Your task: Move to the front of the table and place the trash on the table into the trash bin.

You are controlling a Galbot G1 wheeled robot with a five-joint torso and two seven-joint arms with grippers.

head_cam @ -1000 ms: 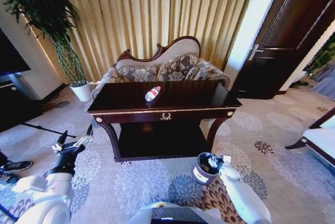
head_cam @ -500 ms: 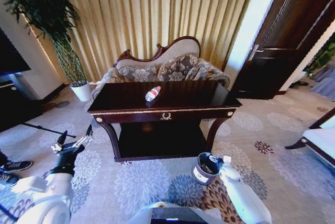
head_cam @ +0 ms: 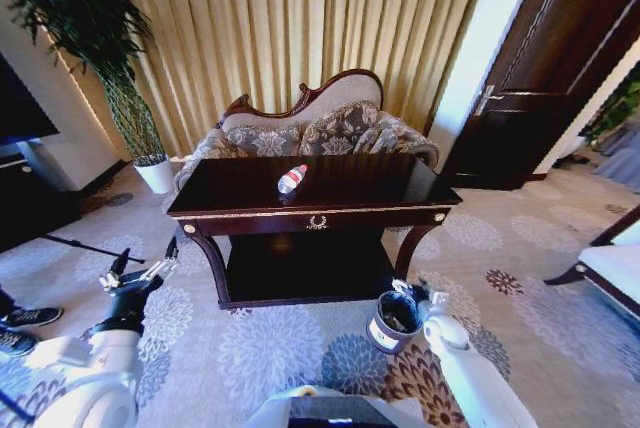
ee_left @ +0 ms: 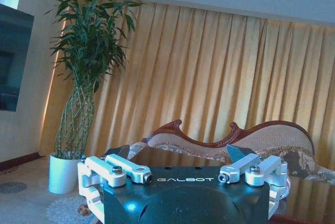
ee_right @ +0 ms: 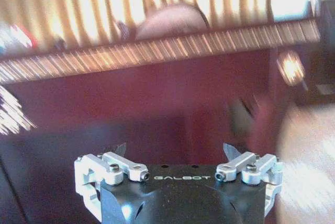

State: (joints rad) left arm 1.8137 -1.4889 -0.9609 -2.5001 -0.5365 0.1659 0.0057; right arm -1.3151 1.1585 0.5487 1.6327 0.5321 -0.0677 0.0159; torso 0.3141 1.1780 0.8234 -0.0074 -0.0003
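The dark glossy table (head_cam: 365, 180) stands ahead of me in the head view, in front of the sofa. On it lies a white plastic bottle (head_cam: 291, 180) with a red label, on its side near the middle. The small round trash bin (head_cam: 384, 334) sits on the carpet by the table's front right leg. My right gripper (head_cam: 414, 292) hovers at the bin's far rim, open and empty; the right wrist view shows its gripper (ee_right: 174, 150) facing the table's front (ee_right: 157, 82). My left gripper (head_cam: 140, 274) is raised low at the left, open and empty (ee_left: 179, 154).
A sofa (head_cam: 310, 128) stands behind the table before gold curtains. A potted plant (head_cam: 130, 118) is at the back left, a dark door (head_cam: 550, 78) at the right, a chair edge (head_cam: 610, 268) at the far right. Patterned carpet lies open in front of the table.
My right gripper has drawn back from over the bin's mouth toward the table and slightly right. The left arm, bottle and bin stay where they were.
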